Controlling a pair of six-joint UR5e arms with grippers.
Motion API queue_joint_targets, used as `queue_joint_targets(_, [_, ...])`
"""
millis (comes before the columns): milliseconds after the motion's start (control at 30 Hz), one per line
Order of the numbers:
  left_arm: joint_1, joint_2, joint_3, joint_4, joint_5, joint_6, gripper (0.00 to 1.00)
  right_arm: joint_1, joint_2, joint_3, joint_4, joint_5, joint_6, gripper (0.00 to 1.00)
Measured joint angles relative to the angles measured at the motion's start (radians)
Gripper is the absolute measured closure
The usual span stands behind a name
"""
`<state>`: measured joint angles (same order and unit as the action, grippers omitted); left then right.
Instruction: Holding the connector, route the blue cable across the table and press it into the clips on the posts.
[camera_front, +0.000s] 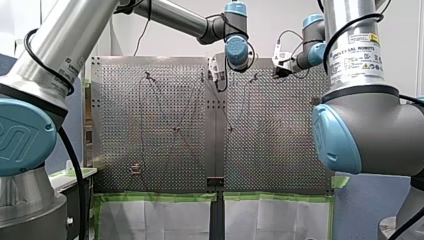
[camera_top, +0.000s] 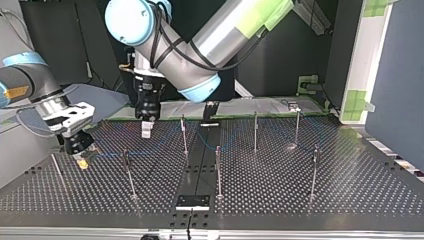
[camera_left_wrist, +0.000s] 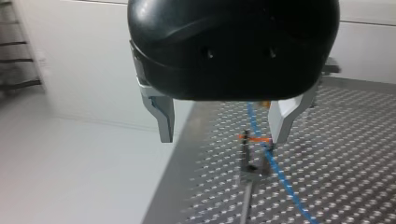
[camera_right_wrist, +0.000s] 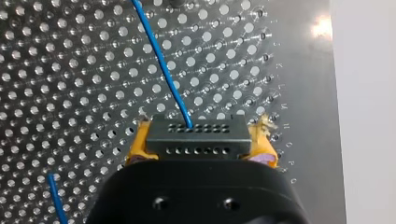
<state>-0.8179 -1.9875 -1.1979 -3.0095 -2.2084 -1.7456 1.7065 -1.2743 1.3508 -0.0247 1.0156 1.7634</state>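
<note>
Perforated metal worktop (camera_top: 350, 190) spreads under both arms. At its edge nearest the top view's camera lies a small black plate (camera_top: 192, 201). Behind the plate, thin upright posts (camera_top: 218, 172) stand well apart from one another across the holes.

Near the worktop's corner at the top view's left, my right gripper (camera_top: 82, 161) is low over the surface, on an arm that enters from that side with its wrist tipped downward. Its yellow pads (camera_right_wrist: 137, 145) are clenched on the two ends of the black connector (camera_right_wrist: 196, 137). The blue cable (camera_right_wrist: 163, 65) leaves the connector's face and runs ahead of the gripper over the holes, and another stretch of it lies beside the gripper.

Farther back, toward the worktop's far edge in the top view, my left arm reaches in from above, past the middle, its wrist pointing straight down. My left gripper (camera_left_wrist: 224, 126) hangs released, its metal fingers (camera_left_wrist: 162, 116) spread and holding nothing. Under it stands a post with a clip (camera_left_wrist: 251, 169) and an orange band. The cable passes just beside one finger and over that clip; whether it sits in the clip cannot be told.
</note>
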Motion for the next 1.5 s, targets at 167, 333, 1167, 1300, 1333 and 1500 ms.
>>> queue_joint_targets(167, [0.005, 0.045, -0.045, 0.044, 0.002, -0.043, 0.00, 0.002, 0.000, 0.000, 0.000, 0.001, -0.002, 1.00])
queue_joint_targets(333, [0.012, 0.086, -0.086, 0.085, 0.005, -0.083, 0.00, 0.003, 0.000, 0.000, 0.000, 0.002, -0.002, 1.00])
queue_joint_targets(1167, [0.009, 0.075, -0.307, 0.307, 0.002, -0.184, 0.00, 0.003, 0.006, 0.001, 0.000, 0.003, -0.003, 1.00])
queue_joint_targets(1300, [0.007, 0.075, -0.339, 0.339, 0.004, -0.166, 0.00, 0.004, 0.007, 0.001, 0.000, 0.003, -0.003, 1.00])
queue_joint_targets(1333, [0.007, 0.075, -0.346, 0.346, 0.005, -0.164, 0.00, 0.004, 0.007, 0.001, 0.000, 0.003, -0.004, 1.00])
queue_joint_targets(1500, [0.005, 0.075, -0.389, 0.388, 0.008, -0.163, 0.00, 0.004, 0.008, 0.001, 0.000, 0.003, -0.004, 1.00])
